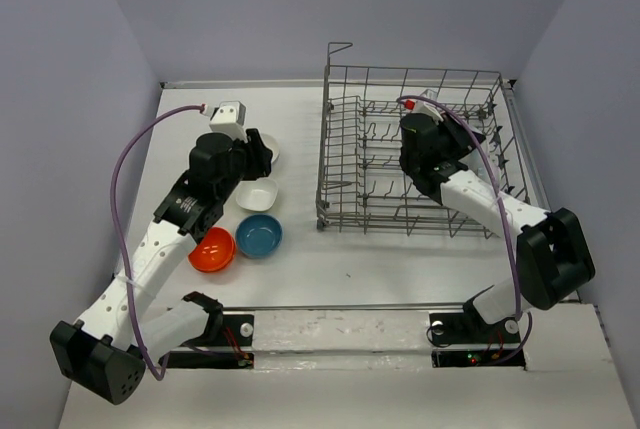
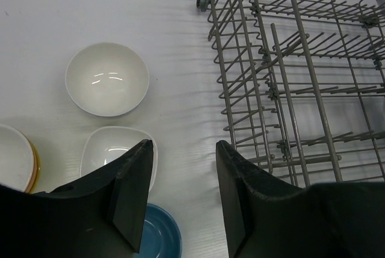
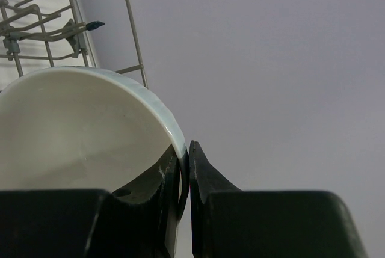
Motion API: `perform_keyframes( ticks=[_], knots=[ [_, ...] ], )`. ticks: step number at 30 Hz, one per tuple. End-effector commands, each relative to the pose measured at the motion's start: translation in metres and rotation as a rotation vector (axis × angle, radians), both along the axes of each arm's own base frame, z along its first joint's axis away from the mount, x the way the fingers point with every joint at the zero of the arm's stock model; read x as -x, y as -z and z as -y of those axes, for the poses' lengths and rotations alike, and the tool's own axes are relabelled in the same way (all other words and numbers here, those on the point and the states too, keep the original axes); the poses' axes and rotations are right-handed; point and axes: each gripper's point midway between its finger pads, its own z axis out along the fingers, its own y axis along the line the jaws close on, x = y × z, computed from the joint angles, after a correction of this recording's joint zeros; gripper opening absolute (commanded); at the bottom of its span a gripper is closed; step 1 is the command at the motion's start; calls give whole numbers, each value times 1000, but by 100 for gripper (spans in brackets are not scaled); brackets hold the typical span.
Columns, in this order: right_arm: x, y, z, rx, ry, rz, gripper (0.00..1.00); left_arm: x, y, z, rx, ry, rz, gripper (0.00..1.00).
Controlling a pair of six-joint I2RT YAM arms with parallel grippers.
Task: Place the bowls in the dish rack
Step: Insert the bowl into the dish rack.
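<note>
My left gripper hangs open over the table, just left of the dish rack, with nothing between its fingers. Below it sit a round white bowl, a squarish white bowl and a blue bowl. From above, the squarish white bowl, the blue one and an orange-red one lie beside the left arm. My right gripper is shut on the rim of a white bowl, inside the grey wire dish rack.
Another white bowl with an orange-yellow edge shows at the left border of the left wrist view. The rack has rows of upright tines and a raised corner handle. Purple walls enclose the table on three sides.
</note>
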Motion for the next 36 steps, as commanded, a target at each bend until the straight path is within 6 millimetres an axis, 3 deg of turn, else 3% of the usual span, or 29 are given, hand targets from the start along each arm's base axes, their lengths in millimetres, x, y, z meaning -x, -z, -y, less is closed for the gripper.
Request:
perform_keyframes(
  ticks=[1, 15, 36],
  knots=[
    [7, -4, 4, -11, 53, 56, 1, -4, -6, 4, 16, 19, 36, 56],
    [5, 14, 2, 18, 75, 18, 1, -3, -4, 6, 18, 31, 32, 56],
    [17, 18, 8, 93, 116, -64, 1, -1, -4, 9, 28, 50, 31, 56]
  ],
)
